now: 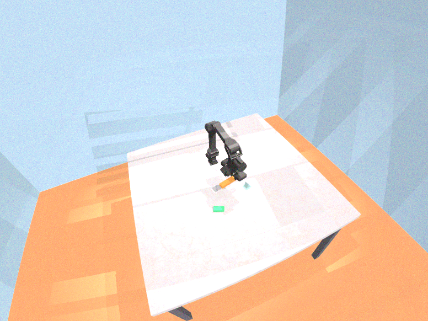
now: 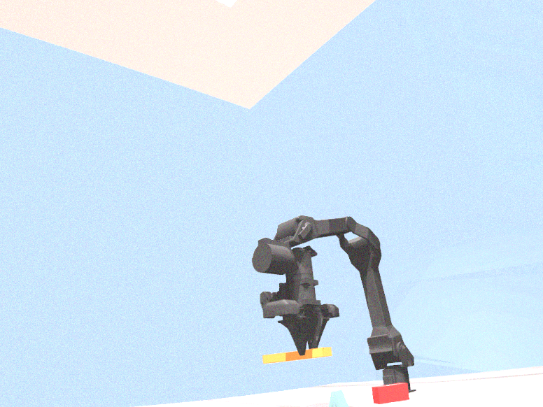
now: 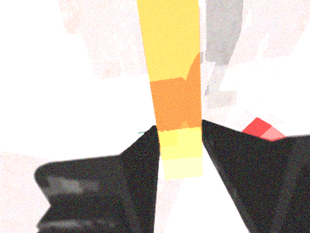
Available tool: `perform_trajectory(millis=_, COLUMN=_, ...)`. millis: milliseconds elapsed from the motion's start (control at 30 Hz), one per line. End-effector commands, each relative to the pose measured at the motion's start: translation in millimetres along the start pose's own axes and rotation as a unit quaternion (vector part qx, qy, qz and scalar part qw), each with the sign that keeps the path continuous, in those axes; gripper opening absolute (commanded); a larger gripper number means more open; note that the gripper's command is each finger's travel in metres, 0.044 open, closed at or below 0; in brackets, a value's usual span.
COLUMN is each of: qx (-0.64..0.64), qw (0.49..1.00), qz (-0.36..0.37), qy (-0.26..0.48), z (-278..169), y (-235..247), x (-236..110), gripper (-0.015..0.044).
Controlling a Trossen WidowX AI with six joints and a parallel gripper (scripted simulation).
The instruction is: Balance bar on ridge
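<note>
Clamped between the fingertips of the gripper (image 1: 234,177) (image 2: 307,351) (image 3: 179,124), and aloft above the table (image 1: 207,249) (image 2: 473,380) (image 3: 32,100): the orange-yellow bar (image 1: 226,182) (image 2: 275,357) (image 3: 175,102), pinched off-centre, with the longer part reaching away from the fingers on one side and only a short stub on the other. Below the gripper and a little to the side, the pale teal ridge (image 1: 246,186) (image 2: 338,399), not yet bearing any load. Lower and towards the arm's base, a red block (image 2: 390,393) (image 3: 263,128); farther out on the table, a green block (image 1: 218,209). Chief danger, by judgement: lining up fingertips rather than bar's middle with the ridge, probably tipping the long end down onto the table at release. Another: opening too high or unevenly, and knocking the bar askew
</note>
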State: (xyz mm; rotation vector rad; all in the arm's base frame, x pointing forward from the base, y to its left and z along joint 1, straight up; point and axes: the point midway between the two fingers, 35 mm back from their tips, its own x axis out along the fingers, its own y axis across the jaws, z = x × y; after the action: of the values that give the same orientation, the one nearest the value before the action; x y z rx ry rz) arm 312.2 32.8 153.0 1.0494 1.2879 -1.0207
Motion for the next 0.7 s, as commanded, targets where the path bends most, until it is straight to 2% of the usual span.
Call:
perform_trajectory(millis=0, qx=-0.001, qw=1.0, qz=0.001, qy=0.001, z=-11, y=6, x=-1, gripper=0.0)
perform_trajectory(millis=667, qx=-0.016, qw=1.0, qz=0.002, qy=0.005, z=-83, y=32, x=2, gripper=0.0)
